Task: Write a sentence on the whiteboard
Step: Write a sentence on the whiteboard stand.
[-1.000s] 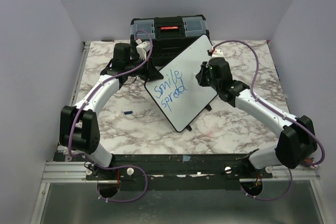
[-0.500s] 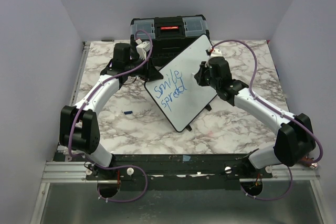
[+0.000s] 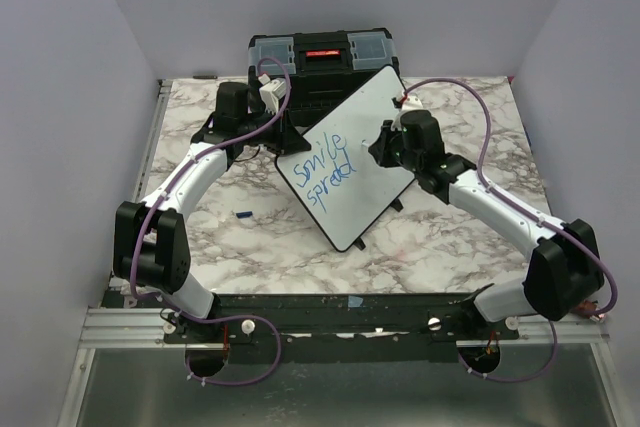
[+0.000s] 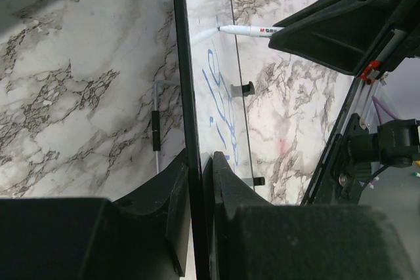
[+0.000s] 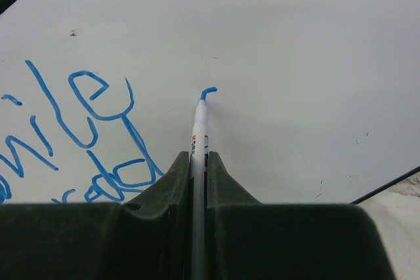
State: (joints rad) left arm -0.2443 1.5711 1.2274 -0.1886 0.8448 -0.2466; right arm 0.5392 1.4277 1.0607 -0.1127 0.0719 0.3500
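Observation:
The whiteboard (image 3: 376, 107) stands tilted on the marble table, turned diagonally. My left gripper (image 3: 287, 139) is shut on its left edge; in the left wrist view the thin black rim (image 4: 189, 96) runs between the fingers of the gripper (image 4: 200, 168). The sentence (image 3: 325, 171) reads "Smile spread" in blue, in two slanted lines. My right gripper (image 3: 386, 147) is shut on a white marker (image 5: 199, 129). Its tip touches the board (image 5: 302, 44) at a short fresh blue stroke (image 5: 209, 90), to the right of the words (image 5: 92, 116). The marker (image 4: 252, 29) also shows in the left wrist view.
A black toolbox (image 3: 320, 53) stands right behind the board at the table's far edge. A small blue cap (image 3: 243, 214) lies on the marble table (image 3: 250, 252) to the left of the board. Grey walls close in both sides.
The right gripper with the marker has shifted slightly over the board. The left arm and the board have not moved.

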